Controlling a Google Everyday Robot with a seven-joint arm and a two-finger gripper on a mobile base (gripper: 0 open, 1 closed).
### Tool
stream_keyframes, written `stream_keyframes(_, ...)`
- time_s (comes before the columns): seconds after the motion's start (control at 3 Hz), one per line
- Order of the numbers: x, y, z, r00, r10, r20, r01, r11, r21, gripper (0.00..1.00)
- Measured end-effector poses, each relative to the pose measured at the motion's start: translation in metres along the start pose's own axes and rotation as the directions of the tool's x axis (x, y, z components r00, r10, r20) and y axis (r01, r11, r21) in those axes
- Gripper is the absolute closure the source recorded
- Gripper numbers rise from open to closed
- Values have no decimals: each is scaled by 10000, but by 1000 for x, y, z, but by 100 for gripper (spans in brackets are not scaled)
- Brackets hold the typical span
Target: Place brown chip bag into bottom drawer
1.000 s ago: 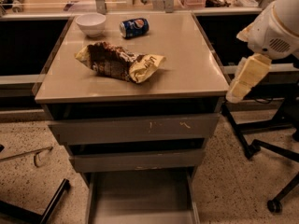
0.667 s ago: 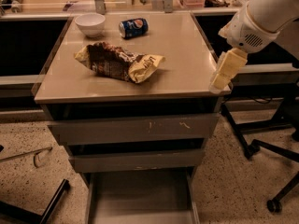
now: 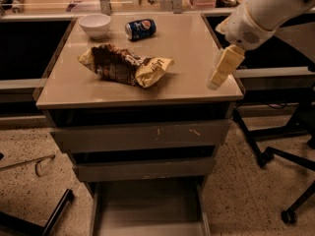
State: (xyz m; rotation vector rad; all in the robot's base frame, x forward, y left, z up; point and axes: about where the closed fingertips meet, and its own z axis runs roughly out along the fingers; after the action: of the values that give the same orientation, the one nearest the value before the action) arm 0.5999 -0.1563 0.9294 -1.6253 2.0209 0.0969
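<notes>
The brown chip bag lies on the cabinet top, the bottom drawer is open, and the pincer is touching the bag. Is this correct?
Not quite. The camera view shows the pincer by the top's right edge, apart from the brown chip bag. The bag does lie on the cabinet top, and the bottom drawer is open.

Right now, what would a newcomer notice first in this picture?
The brown chip bag lies crumpled on the cabinet top, a blue soda can and white bowl behind it. The gripper hangs at the top's right edge; the bottom drawer stands open below.
</notes>
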Motion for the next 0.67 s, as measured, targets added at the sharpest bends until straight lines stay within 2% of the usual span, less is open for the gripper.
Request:
stream_keyframes(0.33,-40,-31,27,9921,-648,1077,639,9979,125,0)
stream_keyframes(0.67,-72,-50,48,9765,-1152,1821,1155,9933,92,0)
